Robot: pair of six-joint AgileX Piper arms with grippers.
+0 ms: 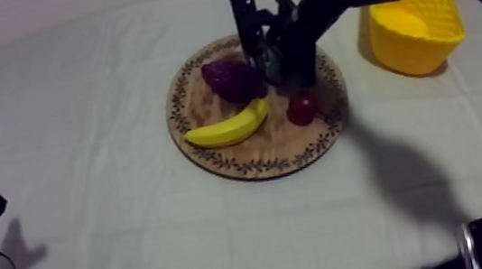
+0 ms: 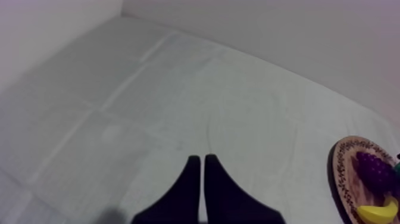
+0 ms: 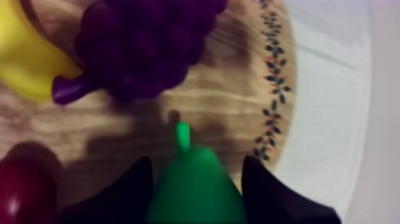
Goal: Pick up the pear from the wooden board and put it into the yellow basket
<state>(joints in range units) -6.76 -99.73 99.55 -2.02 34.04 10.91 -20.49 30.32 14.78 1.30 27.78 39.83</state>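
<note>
A green pear with a short stem stands on the round wooden board, beside the purple grapes. My right gripper is down over the board's far side, and its two black fingers press against the pear's two sides. From above, the arm hides the pear. The yellow basket stands at the far right of the table, beyond the board. Low at the left, my left gripper rests over bare cloth with its fingers together as a narrow wedge.
On the board also lie a banana at the near left and a small red fruit just in front of the right gripper. Grey-white cloth spreads all around the board.
</note>
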